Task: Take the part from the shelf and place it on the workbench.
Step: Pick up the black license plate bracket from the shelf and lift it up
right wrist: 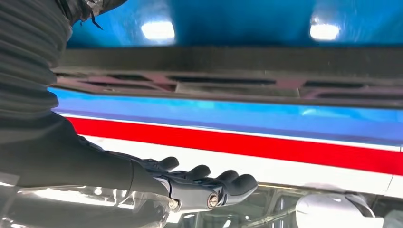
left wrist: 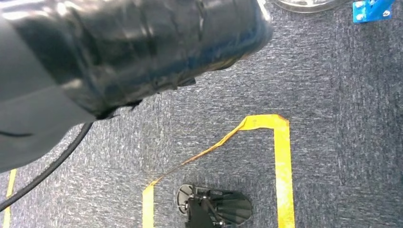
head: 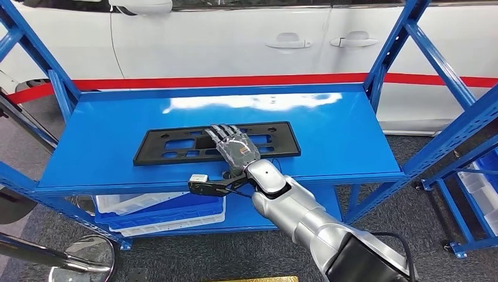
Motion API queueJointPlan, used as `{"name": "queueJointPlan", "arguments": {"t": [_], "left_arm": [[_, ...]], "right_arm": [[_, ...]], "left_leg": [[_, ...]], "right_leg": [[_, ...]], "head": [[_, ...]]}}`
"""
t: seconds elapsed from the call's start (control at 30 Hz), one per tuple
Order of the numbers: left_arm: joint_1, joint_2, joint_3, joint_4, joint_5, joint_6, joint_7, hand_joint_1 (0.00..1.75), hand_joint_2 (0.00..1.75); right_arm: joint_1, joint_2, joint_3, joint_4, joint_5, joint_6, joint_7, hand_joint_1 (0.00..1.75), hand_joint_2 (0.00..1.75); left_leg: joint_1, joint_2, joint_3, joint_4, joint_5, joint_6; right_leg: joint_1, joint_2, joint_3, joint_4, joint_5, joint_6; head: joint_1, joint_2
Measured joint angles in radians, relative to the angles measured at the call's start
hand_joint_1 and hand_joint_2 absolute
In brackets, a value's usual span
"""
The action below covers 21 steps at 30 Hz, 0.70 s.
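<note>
The part [head: 170, 147] is a flat black plastic frame with several cut-outs, lying lengthwise in the middle of the blue shelf board [head: 106, 135]. My right hand [head: 235, 148] reaches in from the front and lies stretched out flat over the part's middle, fingers straight and pointing at the back of the shelf. In the right wrist view the fingers [right wrist: 199, 187] are extended side by side, with a visible gap between them and the part [right wrist: 237, 85]. Nothing is held.
Blue uprights [head: 390, 53] and diagonal braces frame the shelf on both sides. White and blue bins [head: 158, 212] sit on the level below. A white car [head: 235, 35] stands close behind. Another blue rack [head: 475, 176] is at the right. Yellow tape [left wrist: 283, 161] marks the carpet.
</note>
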Motion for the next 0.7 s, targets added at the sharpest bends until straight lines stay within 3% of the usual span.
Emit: {"name": "queueJointPlan", "arguments": {"t": [0.03, 0.07, 0.17, 0.23, 0.33, 0.4, 0.47, 0.53, 0.57, 0.6, 0.67, 0.7], "left_arm": [[0.001, 0.000, 0.002, 0.000, 0.000, 0.000, 0.000, 0.00, 0.00], [0.001, 0.001, 0.004, 0.000, 0.000, 0.000, 0.000, 0.00, 0.00], [0.001, 0.001, 0.006, 0.000, 0.000, 0.000, 0.000, 0.00, 0.00], [0.000, 0.002, 0.006, 0.000, 0.000, 0.000, 0.000, 0.00, 0.00], [0.000, 0.003, 0.007, 0.000, 0.000, 0.000, 0.000, 0.00, 0.00], [0.000, 0.003, 0.007, 0.000, 0.000, 0.000, 0.000, 0.00, 0.00], [0.000, 0.003, 0.007, 0.000, -0.001, 0.001, 0.000, 0.00, 0.00], [0.002, 0.003, 0.007, 0.000, -0.004, 0.002, -0.001, 0.00, 0.00], [0.002, 0.003, 0.007, 0.000, -0.005, 0.003, -0.002, 0.00, 0.00], [0.002, 0.004, 0.008, 0.000, -0.007, 0.005, -0.004, 0.00, 0.00], [0.000, 0.004, 0.008, 0.000, -0.010, 0.009, -0.006, 0.00, 0.00], [-0.002, 0.004, 0.009, 0.000, -0.012, 0.011, -0.006, 0.00, 0.00]], "right_arm": [[0.002, -0.002, 0.001, 0.002, 0.000, 0.000, 0.000, 0.00, 1.75], [0.002, -0.003, 0.002, 0.003, 0.000, 0.000, 0.001, 0.00, 1.75], [-0.002, -0.005, 0.002, 0.004, 0.000, 0.000, 0.001, 0.00, 1.75], [-0.005, -0.005, 0.003, 0.005, 0.000, -0.001, 0.001, 0.00, 1.75], [-0.006, -0.006, 0.003, 0.006, 0.001, -0.002, 0.001, 0.00, 1.75], [-0.009, -0.006, 0.003, 0.006, 0.011, -0.004, 0.005, 0.00, 1.75], [-0.011, -0.005, 0.003, 0.006, 0.030, -0.008, 0.014, 0.00, 1.75], [-0.010, -0.005, 0.003, 0.007, 0.056, -0.011, 0.028, 0.00, 1.75], [-0.010, -0.005, 0.003, 0.008, 0.070, -0.014, 0.036, 0.00, 1.75], [-0.011, -0.005, 0.003, 0.008, 0.086, -0.019, 0.046, 0.00, 1.75], [-0.015, -0.006, 0.003, 0.008, 0.115, -0.035, 0.069, 0.00, 1.75], [-0.017, -0.006, 0.003, 0.008, 0.128, -0.042, 0.082, 0.41, 1.75]], "left_leg": [[-0.001, 0.000, 0.000, 0.001, 0.000, 0.001], [-0.001, -0.001, 0.000, 0.002, 0.000, 0.000], [-0.003, -0.003, -0.003, 0.010, -0.004, -0.005], [-0.004, -0.003, -0.008, 0.015, -0.005, -0.013], [-0.004, -0.002, -0.013, 0.020, -0.010, -0.028], [-0.001, -0.001, -0.038, 0.078, -0.047, -0.039], [0.002, -0.001, -0.094, 0.203, -0.108, -0.048], [0.005, -0.001, -0.137, 0.292, -0.133, -0.054], [0.006, -0.001, -0.133, 0.284, -0.117, -0.055], [0.007, -0.001, -0.110, 0.235, -0.086, -0.054], [0.006, 0.000, -0.039, 0.093, -0.027, -0.049], [0.004, -0.001, -0.014, 0.043, -0.012, -0.044]], "right_leg": [[0.000, 0.000, -0.012, 0.024, 0.000, 0.000], [0.000, 0.000, -0.004, 0.006, 0.020, -0.002], [0.002, 0.000, 0.093, -0.192, 0.109, -0.012], [0.006, 0.001, 0.124, -0.256, 0.122, -0.017], [0.005, 0.001, 0.128, -0.265, 0.128, -0.028], [0.000, 0.000, 0.131, -0.272, 0.133, -0.037], [0.000, -0.002, 0.131, -0.272, 0.133, -0.040], [0.000, -0.002, 0.130, -0.271, 0.133, -0.041], [0.000, -0.002, 0.130, -0.270, 0.132, -0.041], [0.000, -0.001, 0.130, -0.269, 0.132, -0.040], [0.001, 0.000, 0.130, -0.267, 0.129, -0.035], [0.002, 0.001, 0.128, -0.266, 0.129, -0.031]], "head": [[0.000, 0.000], [0.000, 0.000], [0.000, 0.000], [-0.001, 0.000], [-0.001, 0.000], [-0.004, 0.000], [-0.007, 0.000], [-0.007, 0.000], [-0.007, 0.000], [-0.007, 0.000], [-0.007, 0.000], [-0.007, 0.000]]}}
